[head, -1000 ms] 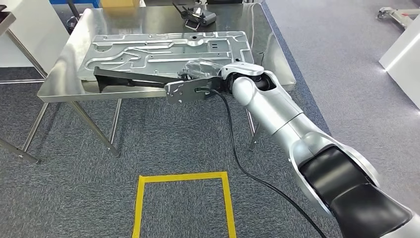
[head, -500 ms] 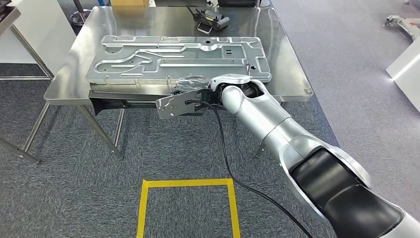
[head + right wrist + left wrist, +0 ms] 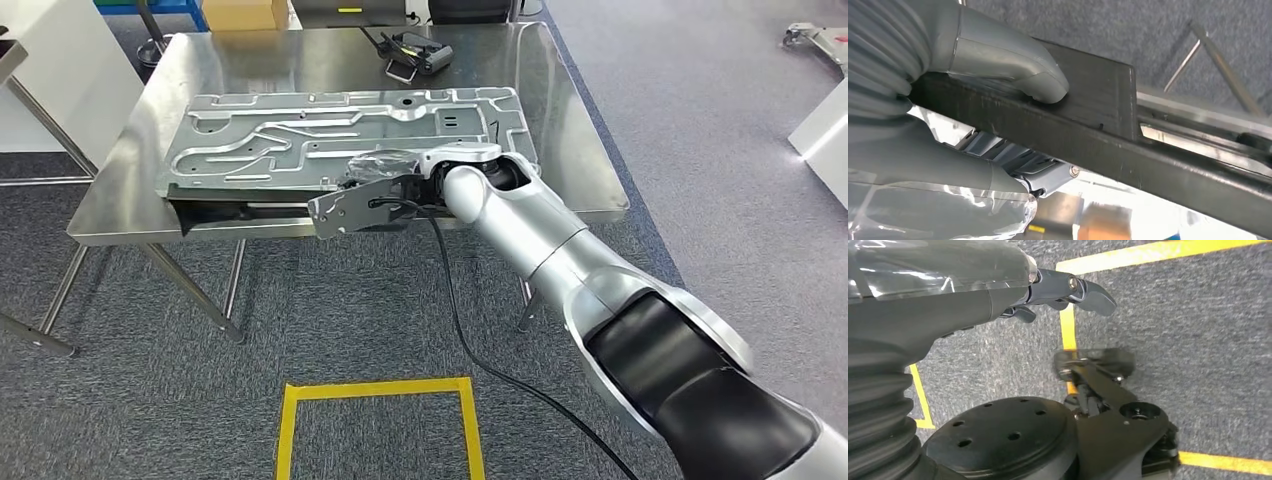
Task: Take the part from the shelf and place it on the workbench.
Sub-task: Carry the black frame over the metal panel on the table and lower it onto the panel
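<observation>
since the earlier frames the whole head view has shifted a little with the camera, and the black frame in front of the part now sits tucked closer against the worktop's near edge. the right robot hand (image 3: 385,172) holds the black frame (image 3: 245,210), its thumb (image 3: 1013,70) pressed flat on the dark bar and its fingers (image 3: 1008,155) wrapped round the other side. the part (image 3: 340,135), a large stamped metal panel, lies flat on the steel worktop (image 3: 570,150), stopping short of its near edge. a black handheld device (image 3: 415,52) lies at the worktop's far side, just behind the panel. the left robot hand (image 3: 1048,287) hangs above grey carpet (image 3: 1198,315) and yellow tape (image 3: 1068,330), holding nothing, fingers loosely apart.
</observation>
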You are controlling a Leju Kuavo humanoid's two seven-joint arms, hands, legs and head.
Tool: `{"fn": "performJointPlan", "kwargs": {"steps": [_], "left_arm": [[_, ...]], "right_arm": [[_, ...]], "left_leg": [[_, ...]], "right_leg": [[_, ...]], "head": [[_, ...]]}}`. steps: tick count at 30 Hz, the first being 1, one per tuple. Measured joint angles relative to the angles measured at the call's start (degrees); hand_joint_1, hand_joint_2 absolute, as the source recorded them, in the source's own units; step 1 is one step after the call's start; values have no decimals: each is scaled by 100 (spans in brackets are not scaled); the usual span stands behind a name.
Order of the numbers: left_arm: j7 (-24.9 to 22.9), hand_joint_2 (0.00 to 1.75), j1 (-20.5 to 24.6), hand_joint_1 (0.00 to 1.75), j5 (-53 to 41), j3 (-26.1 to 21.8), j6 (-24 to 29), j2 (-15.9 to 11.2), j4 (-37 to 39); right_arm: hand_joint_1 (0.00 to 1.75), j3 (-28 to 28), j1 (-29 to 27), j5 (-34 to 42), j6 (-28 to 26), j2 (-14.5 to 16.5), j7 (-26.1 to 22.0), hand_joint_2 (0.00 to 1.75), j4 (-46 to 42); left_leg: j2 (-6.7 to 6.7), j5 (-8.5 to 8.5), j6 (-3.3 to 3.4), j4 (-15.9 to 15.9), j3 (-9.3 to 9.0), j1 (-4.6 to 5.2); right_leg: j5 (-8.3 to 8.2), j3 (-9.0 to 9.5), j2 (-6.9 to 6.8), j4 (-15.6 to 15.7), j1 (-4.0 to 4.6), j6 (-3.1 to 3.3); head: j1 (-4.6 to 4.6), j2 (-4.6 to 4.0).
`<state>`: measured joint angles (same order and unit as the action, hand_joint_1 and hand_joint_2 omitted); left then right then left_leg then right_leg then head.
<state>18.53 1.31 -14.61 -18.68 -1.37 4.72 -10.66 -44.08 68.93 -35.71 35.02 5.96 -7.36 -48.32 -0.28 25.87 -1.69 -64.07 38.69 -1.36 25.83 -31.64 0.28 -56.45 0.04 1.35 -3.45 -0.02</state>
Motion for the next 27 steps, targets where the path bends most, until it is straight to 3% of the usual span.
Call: {"fn": "performJointPlan", "kwargs": {"steps": [2,5,7,8,11,12,13,16,18,22,24,26,27], "left_arm": [[1,175,-15,0,-7,-1,1,-1,0],[2,175,-3,0,-27,-1,-3,2,-1],[6,175,-3,0,-36,-1,-7,4,-1],[10,175,0,0,-37,-2,-10,5,-1],[26,175,10,0,-41,-3,-16,6,-1],[37,175,10,0,-43,-3,-17,6,-1],[50,175,6,0,-43,-3,-19,6,-1],[92,175,-8,0,-45,-3,-25,10,1],[114,175,5,0,-51,-3,-31,16,1],[137,175,16,0,-64,-3,-50,14,-1],[145,175,15,0,-65,-3,-66,10,-1],[151,175,14,0,-66,-3,-79,8,-1],[152,175,9,0,-69,-4,-83,8,0]], "right_arm": [[175,7,43,98,38,-88,47,175,-111],[175,55,88,184,78,-225,118,175,-309],[175,110,141,216,86,-326,140,175,-420],[175,133,169,229,89,-377,142,175,-458],[175,163,202,269,89,-527,135,175,-497],[175,163,196,275,87,-579,133,175,-497],[175,163,193,276,79,-630,130,175,-496],[175,163,219,271,-3,-793,104,175,-494],[175,162,234,241,-117,-886,78,175,-491],[175,159,220,138,-342,-1018,16,175,-486],[175,152,228,97,-439,-1064,-11,175,-468],[175,133,209,69,-513,-1080,-48,175,-428],[175,125,190,63,-538,-1086,-67,175,-401]], "left_leg": [[5,-330,72,499,-115,16],[-5,-342,216,560,-162,28],[-6,-312,278,593,-243,12],[-6,-293,299,609,-284,6],[-17,-202,324,613,-379,9],[-24,-162,322,611,-424,10],[-32,-117,317,608,-480,11],[-47,21,282,610,-650,24],[-55,76,227,619,-704,33],[-36,156,98,419,-718,43],[-12,360,73,-166,-414,32],[-8,613,46,-859,48,26],[-8,651,41,-1015,208,26]], "right_leg": [[106,31,9,-61,0,-70],[181,35,18,-113,14,-173],[265,-50,12,-339,-1,-233],[356,-194,7,-605,-15,-264],[712,-863,2,-1608,-43,-319],[712,-1004,1,-1721,-47,-321],[584,-1046,1,-1625,-48,-311],[-218,-747,-2,-525,-15,-233],[-421,-620,-3,-107,30,-165],[-351,-449,-3,-17,15,-18],[-298,-353,1,0,8,42],[-223,-286,14,-3,26,70],[-178,-240,25,-7,37,73]], "head": [[0,0],[0,0],[1,0],[1,0],[2,0],[2,0],[2,0],[2,0],[2,0],[1,0],[1,0],[0,0],[1,0]]}}
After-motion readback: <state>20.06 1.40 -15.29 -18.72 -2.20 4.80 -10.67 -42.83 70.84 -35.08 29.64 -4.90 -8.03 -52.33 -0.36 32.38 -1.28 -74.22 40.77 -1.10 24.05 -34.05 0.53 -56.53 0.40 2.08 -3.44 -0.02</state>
